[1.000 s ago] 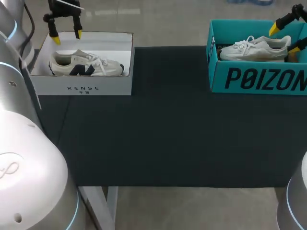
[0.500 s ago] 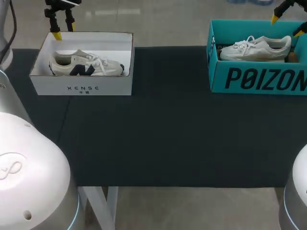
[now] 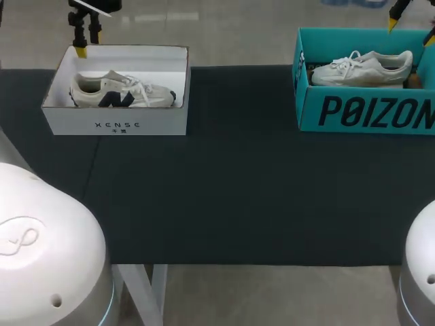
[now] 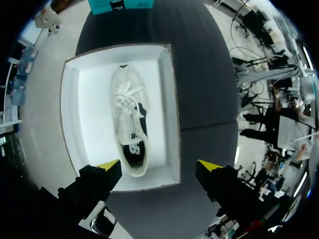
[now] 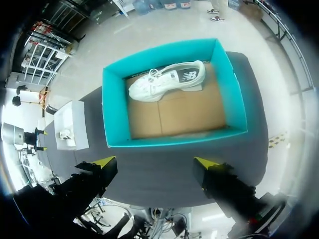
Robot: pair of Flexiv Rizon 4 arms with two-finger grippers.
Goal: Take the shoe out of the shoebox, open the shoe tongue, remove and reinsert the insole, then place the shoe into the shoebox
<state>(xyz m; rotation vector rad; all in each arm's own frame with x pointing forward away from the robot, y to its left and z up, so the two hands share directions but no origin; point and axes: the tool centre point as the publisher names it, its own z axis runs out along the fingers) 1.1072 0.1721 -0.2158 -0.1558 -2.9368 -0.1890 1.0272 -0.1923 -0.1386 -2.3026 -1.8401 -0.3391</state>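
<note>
On the near stretch of table (image 3: 231, 197): dark cloth runs out to two boxes standing well apart at the far edge.
Far left, white shoebox (image 3: 115, 123): lid off and open side up, so an arm can come straight down into it.
Beige shoe (image 4: 130, 127): lies flat on the white box's floor with its laces up. The heel end is nearest the left gripper, which looks like the handiest end to grab.
Far right, teal shoebox (image 3: 367, 112): also open-topped, with a brown card floor showing inside.
White shoe (image 5: 167, 79): sits along the teal box's far wall, leaving most of the floor bare.
Left gripper (image 4: 159, 168): it hangs high over the heel end of the white shoebox. Its fingers are spread wide with nothing between them, wide enough, I'd judge, to take the shoe across its width.
Right gripper (image 5: 154, 162): it hovers high above the table just outside the teal shoebox's nearer wall. Its fingers are equally wide apart and hold nothing.
Step in hand: the very first one, by my reading. Neither shoe is out, and tongue and insole are untouched.
Next move calls for: a straight descent into the box without clipping its walls.
</note>
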